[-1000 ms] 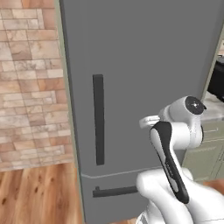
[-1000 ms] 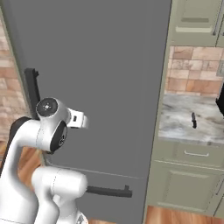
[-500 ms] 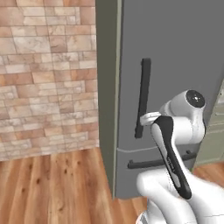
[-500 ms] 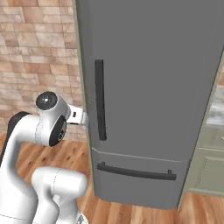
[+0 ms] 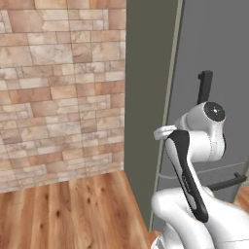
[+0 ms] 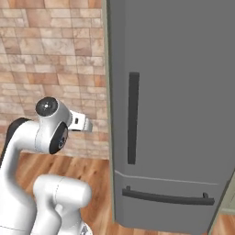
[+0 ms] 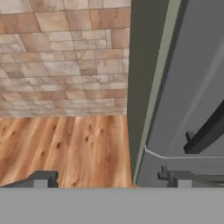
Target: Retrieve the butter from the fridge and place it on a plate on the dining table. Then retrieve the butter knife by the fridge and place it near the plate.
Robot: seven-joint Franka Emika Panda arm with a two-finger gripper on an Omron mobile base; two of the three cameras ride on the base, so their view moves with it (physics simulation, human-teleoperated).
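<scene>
The grey fridge [image 6: 174,92] stands shut, with its long dark vertical handle [image 6: 133,117] and the lower drawer's horizontal handle [image 6: 167,197] facing me. In the left base view the fridge [image 5: 219,53] sits at the right, past its dark side panel [image 5: 146,97]. My gripper [image 7: 111,180] is open and holds nothing. Its fingertips [image 7: 41,179] stand wide apart, pointing at the fridge's left front corner [image 7: 151,109] and well short of it. The hand [image 6: 81,122] hangs left of the fridge door. The butter, plate, dining table and butter knife are out of view.
A tan brick wall [image 5: 58,82] runs left of the fridge, above a wooden floor [image 5: 73,209]. A sliver of pale green cabinet [image 6: 228,202] shows right of the fridge's lower drawer.
The whole picture has shifted: the base has moved, so the fridge now lies further right and the brick wall takes more of the frame. The gripper stays open.
</scene>
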